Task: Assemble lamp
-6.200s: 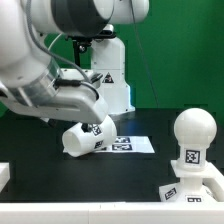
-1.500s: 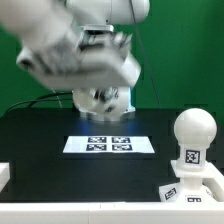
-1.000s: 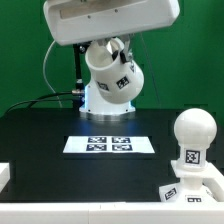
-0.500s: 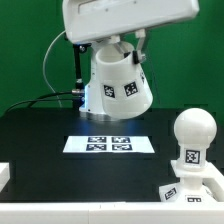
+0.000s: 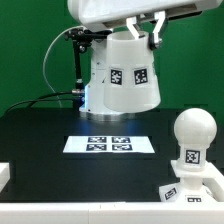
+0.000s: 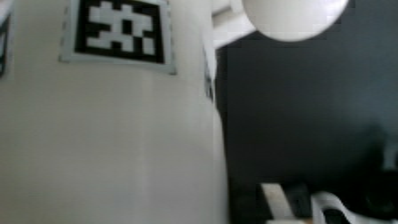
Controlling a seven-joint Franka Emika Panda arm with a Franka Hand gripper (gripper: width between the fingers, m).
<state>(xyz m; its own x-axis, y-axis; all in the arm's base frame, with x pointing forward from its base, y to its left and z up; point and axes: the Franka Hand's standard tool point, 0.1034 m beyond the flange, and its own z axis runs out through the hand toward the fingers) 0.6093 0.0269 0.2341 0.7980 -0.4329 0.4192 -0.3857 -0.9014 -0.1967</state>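
Observation:
The white tapered lamp shade (image 5: 127,75) hangs high above the table, wide end down, with square tags on its side. My gripper (image 5: 142,32) is shut on its narrow top end. The rounded bulb (image 5: 192,130) stands upright on the tagged stem and flat base (image 5: 195,186) at the exterior view's right, lower than the shade and apart from it. In the wrist view the shade's tagged wall (image 6: 107,120) fills most of the picture, the bulb (image 6: 295,16) shows beyond it, and one fingertip (image 6: 285,203) shows beside the shade.
The marker board (image 5: 110,144) lies flat on the black table below the shade. The robot's white pedestal (image 5: 90,98) stands behind it with a cable. A white part (image 5: 4,176) sits at the exterior view's left edge. A green wall backs the scene.
The shade has been lifted off the table near the marker board, turned wide end down, and carried up and toward the exterior view's right. Bulb and base have not moved.

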